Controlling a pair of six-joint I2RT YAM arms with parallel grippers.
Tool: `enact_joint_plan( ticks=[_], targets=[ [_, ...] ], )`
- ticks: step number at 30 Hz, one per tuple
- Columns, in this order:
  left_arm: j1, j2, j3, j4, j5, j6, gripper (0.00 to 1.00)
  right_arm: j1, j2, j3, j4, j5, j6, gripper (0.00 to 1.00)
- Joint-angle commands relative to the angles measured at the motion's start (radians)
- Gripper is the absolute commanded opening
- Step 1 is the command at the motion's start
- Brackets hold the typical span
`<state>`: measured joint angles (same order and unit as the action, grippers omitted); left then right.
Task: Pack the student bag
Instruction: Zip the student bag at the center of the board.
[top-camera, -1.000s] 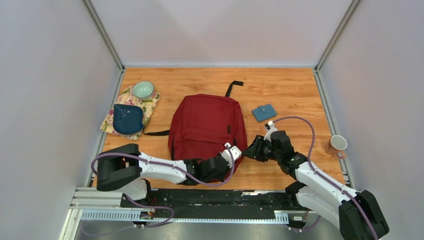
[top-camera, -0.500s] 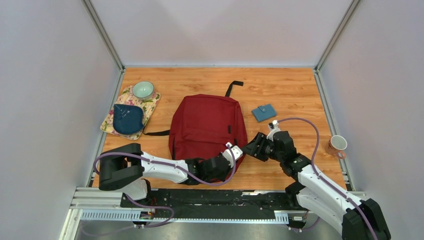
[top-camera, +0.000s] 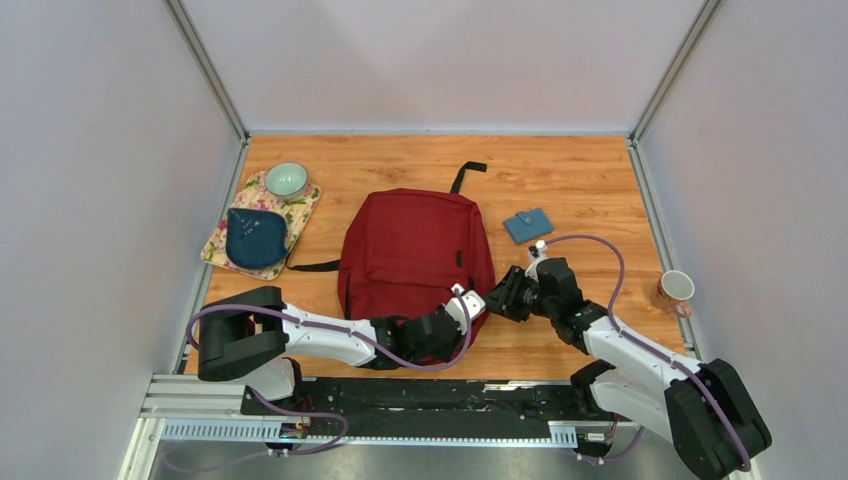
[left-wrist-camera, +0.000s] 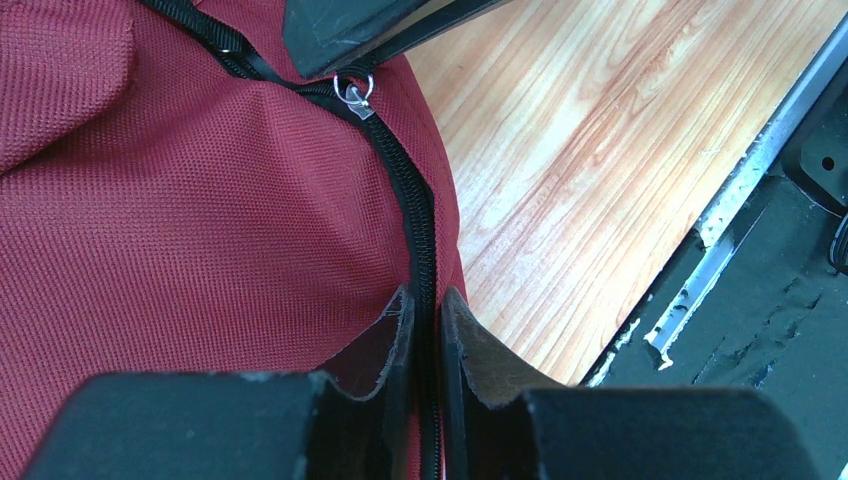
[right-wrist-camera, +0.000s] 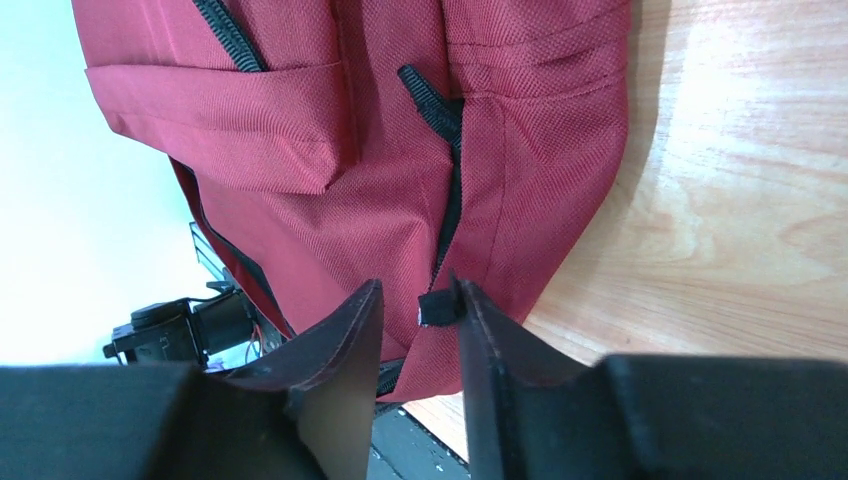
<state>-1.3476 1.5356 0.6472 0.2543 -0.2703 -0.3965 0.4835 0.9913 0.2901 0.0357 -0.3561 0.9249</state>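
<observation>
The student bag (top-camera: 415, 250), a dark red backpack, lies flat in the middle of the table. My left gripper (top-camera: 470, 303) is at the bag's near right corner. In the left wrist view it (left-wrist-camera: 427, 300) is shut on the bag's black zipper seam (left-wrist-camera: 408, 210), with the metal zipper slider (left-wrist-camera: 358, 95) farther along. My right gripper (top-camera: 497, 297) is at the same corner from the right. In the right wrist view its jaws (right-wrist-camera: 418, 295) stand apart over the red fabric (right-wrist-camera: 400, 180), and a small black zipper tab (right-wrist-camera: 435, 308) rests against the right finger.
A blue wallet (top-camera: 527, 224) lies right of the bag and an orange mug (top-camera: 676, 290) stands near the right wall. A floral mat (top-camera: 300, 212) at the left carries a green bowl (top-camera: 286, 180) and a dark blue pouch (top-camera: 255, 237). The metal rail (left-wrist-camera: 740, 200) runs along the near edge.
My right gripper has only turned a little, staying at the bag's near right corner. The left gripper has kept its pinch on the zipper seam.
</observation>
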Motion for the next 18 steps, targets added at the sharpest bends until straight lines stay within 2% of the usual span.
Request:
enact_joint_plan(
  ticks=[1, 7, 10, 12, 18],
  targets=[
    [-0.004, -0.006, 0.008, 0.042, 0.036, -0.021, 0.19, 0.004, 0.027, 0.015, 0.099, -0.035, 0.008, 0.34],
    [-0.004, -0.008, 0.008, 0.042, 0.026, -0.019, 0.19, 0.006, 0.029, 0.017, 0.092, -0.047, -0.017, 0.27],
    [-0.004, -0.009, 0.009, 0.043, 0.028, -0.019, 0.19, 0.004, 0.036, 0.017, 0.082, -0.044, -0.029, 0.29],
    [-0.005, -0.011, 0.009, 0.042, 0.029, -0.018, 0.19, 0.006, 0.05, 0.018, 0.087, -0.035, -0.034, 0.35],
    [-0.004, -0.011, 0.009, 0.042, 0.032, -0.018, 0.19, 0.006, 0.121, 0.041, 0.124, -0.024, -0.044, 0.35]
  ],
)
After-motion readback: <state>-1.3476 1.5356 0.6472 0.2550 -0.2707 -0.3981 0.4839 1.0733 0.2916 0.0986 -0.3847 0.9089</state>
